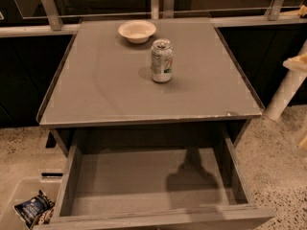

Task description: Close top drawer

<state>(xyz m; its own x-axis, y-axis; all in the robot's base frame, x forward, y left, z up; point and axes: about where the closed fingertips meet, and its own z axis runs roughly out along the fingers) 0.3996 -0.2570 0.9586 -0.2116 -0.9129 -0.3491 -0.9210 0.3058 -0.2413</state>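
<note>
The top drawer of the grey cabinet stands pulled far out towards me, and its inside is empty. Its front panel runs along the bottom edge of the view; the knob is hidden. My gripper is mostly out of view. Only a white post and my gripper's cream fingertips show at the right edge, beside the cabinet and apart from the drawer. A shadow of the arm falls on the drawer floor.
On the cabinet top stand a white bowl at the back and a soda can near the middle. A clear bin holding a snack bag sits on the speckled floor at lower left. Dark glass panels stand behind.
</note>
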